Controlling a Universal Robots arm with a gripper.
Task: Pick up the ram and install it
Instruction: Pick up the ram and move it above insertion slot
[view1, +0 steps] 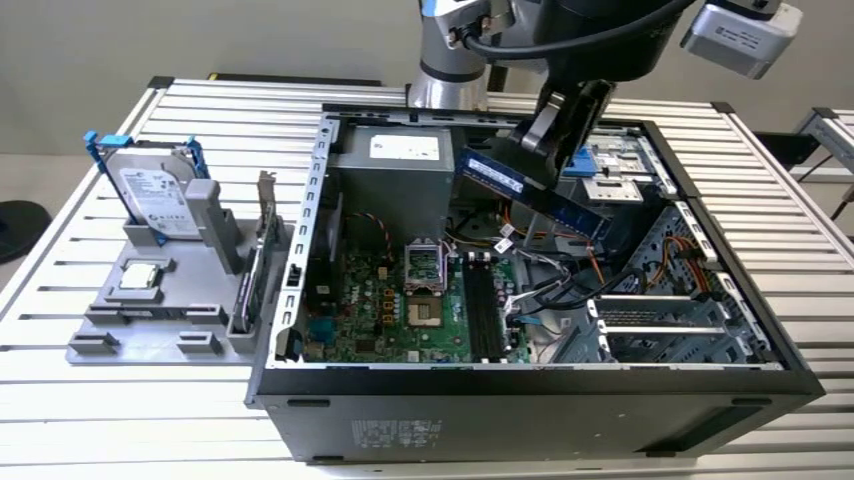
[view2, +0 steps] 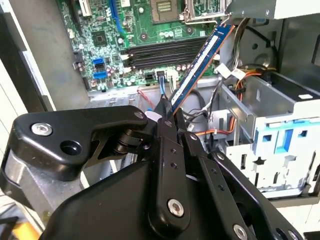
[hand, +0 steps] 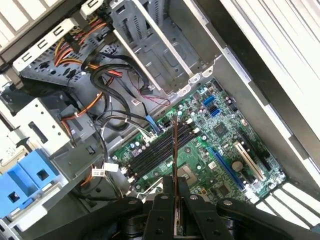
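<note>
Where the slatted metal worktop (view1: 40, 440) fills the exterior view's left, a silver hard drive in a blue frame (view1: 150, 195) stands in a grey holder (view1: 147, 320), its white label facing out. Rightward, over the open black computer case (view1: 534, 400), the black claw (view1: 558, 128) slants down from the arm. It pinches the middle of the long blue-green ram stick (view1: 534, 198), which is white-stickered and tilted above the green motherboard (view1: 400, 300).

Dark blue on the ram (view1: 541, 195). Black all over the gripper (view2: 167, 114). Green on the motherboard (view1: 400, 310), black along its slots (view1: 478, 315). Silver on the hard drive (view1: 154, 195), blue on its frame (view1: 100, 150). Orange and yellow on the cables (hand: 70, 42). Pale ribbed stripes across the bench (view1: 120, 400).
</note>
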